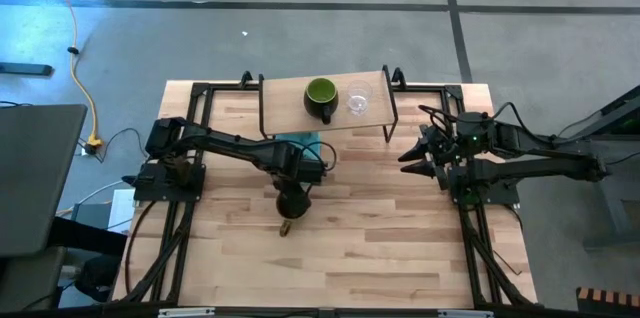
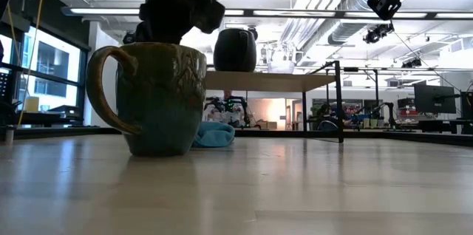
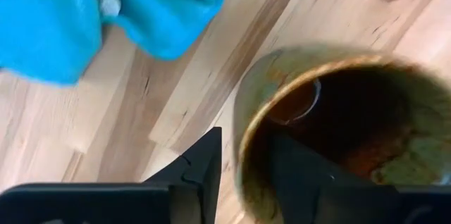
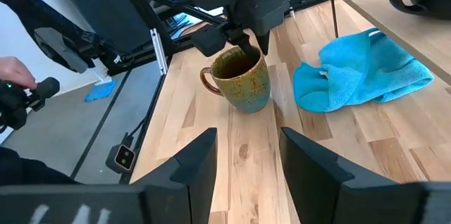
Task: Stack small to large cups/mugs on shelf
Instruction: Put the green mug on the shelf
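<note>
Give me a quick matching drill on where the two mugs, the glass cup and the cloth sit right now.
Things:
1. brown mug
2. green-lined mug
3. clear glass cup
4. teal cloth

Places:
A. crumpled on the tabletop, near the shelf
B. on the shelf, nearer its right end
C. on the tabletop, the left gripper straddling its rim
D. on the shelf, about mid-board

Pairs: 1-C, 2-D, 3-B, 4-A
</note>
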You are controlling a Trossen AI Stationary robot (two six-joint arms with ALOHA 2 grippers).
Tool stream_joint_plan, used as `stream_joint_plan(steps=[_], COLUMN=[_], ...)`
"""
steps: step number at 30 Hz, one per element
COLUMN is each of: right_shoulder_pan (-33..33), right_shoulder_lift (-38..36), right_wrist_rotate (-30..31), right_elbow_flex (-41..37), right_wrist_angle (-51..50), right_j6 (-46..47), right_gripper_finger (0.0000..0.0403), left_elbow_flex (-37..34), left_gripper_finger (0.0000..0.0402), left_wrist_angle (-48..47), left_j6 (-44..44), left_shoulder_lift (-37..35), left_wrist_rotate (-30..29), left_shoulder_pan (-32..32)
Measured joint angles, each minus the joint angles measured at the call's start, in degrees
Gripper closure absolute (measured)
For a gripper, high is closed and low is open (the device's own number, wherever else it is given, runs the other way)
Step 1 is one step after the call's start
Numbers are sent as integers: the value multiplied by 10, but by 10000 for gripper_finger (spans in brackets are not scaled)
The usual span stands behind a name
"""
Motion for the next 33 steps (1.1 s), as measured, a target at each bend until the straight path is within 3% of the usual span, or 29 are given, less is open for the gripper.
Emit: stream_joint_plan(steps=[10,26,33], right_shoulder_pan=[0,0,0], right_shoulder_lift=[0,0,0], right_wrist_rotate=[0,0,0], right_elbow_flex=[0,0,0], right_wrist_angle=[0,0,0], right_j6=[11,12,13], right_gripper_finger=[258,258,258], left_elbow_flex=[0,1,2], left_gripper_finger=[296,295,295], left_wrist_angle=[-32,25,42], left_j6=[-25,180,214], left_shoulder_lift=[-1,-1,26], left_wrist_rotate=[3,-24,-25], left_shoulder_pan=[0,0,0])
